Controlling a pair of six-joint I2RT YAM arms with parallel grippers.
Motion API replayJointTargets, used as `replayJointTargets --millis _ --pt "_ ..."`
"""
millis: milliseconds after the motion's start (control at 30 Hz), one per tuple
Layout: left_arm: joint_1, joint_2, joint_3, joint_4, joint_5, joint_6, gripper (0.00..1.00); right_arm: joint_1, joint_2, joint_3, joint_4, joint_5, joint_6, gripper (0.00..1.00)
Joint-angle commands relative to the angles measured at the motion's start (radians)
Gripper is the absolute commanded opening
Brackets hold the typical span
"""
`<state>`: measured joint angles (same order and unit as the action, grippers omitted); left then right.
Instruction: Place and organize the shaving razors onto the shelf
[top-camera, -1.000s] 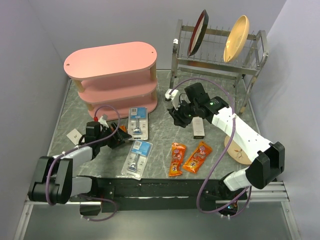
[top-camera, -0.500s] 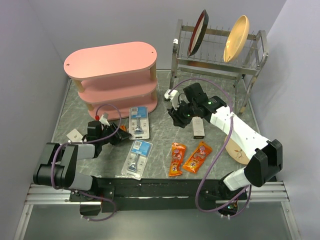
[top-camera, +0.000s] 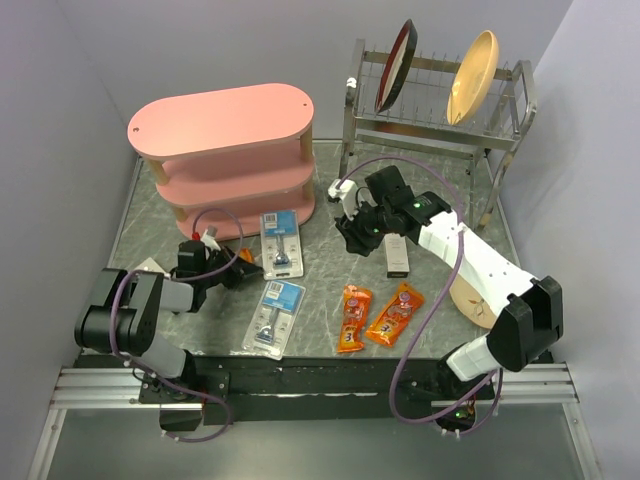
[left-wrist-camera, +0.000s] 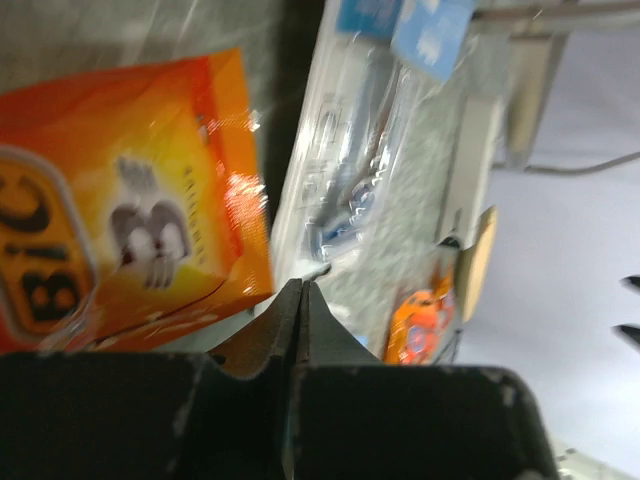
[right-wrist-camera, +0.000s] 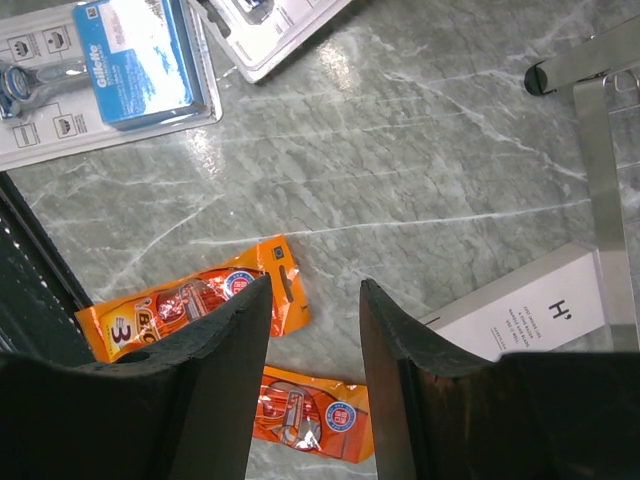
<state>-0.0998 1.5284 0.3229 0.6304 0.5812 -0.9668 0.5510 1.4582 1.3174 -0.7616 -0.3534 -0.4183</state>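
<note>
Razors (top-camera: 279, 245) lie flat on the counter (top-camera: 320, 275): one just in front of the shelf's (top-camera: 225, 160) bottom tier, the other (top-camera: 273, 313) nearer the arms. Left hand (top-camera: 238, 272) is clenched, its fingers (left-wrist-camera: 285, 320) pressed together beside an orange packet (left-wrist-camera: 130, 230), just left of the far razor. Right hand (right-wrist-camera: 315, 340) hangs released, fingers apart over bare counter, near a white box (top-camera: 397, 255).

From above and behind the arms, I'm looking down over the whole table (top-camera: 322, 268). My left wrist camera is skimming low, right against an orange packet (left-wrist-camera: 130, 190). My right one is facing down at an angle from mid-height, sharing the overhead's shaving razors (right-wrist-camera: 110, 70).
</note>
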Motion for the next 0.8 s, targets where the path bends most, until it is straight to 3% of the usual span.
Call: replayJointTargets --millis 0,200,233,300,467,767 --pt "-0.001 0.01 0.064 0.077 -0.007 -0.101 0.02 -0.005 0.007 0.045 0.025 0.01 0.009 0.48" --pt "-0.001 0.061 0.128 0.063 -0.001 -0.176 0.02 -0.006 0.021 0.063 0.024 -0.001 0.015 0.48" --pt "-0.001 0.047 0.131 0.019 -0.004 -0.176 0.12 -0.006 0.024 0.065 0.022 -0.001 0.016 0.48" --pt "-0.009 0.018 0.125 -0.038 -0.023 -0.155 0.41 -0.006 0.024 0.069 0.027 -0.001 0.016 0.5" --pt "-0.018 -0.051 0.056 -0.081 -0.101 -0.096 0.58 -0.006 0.019 0.063 0.03 -0.004 0.021 0.52" --pt "-0.032 0.058 0.071 0.024 -0.13 0.002 0.59 -0.003 -0.002 0.036 0.036 -0.006 0.032 0.53"
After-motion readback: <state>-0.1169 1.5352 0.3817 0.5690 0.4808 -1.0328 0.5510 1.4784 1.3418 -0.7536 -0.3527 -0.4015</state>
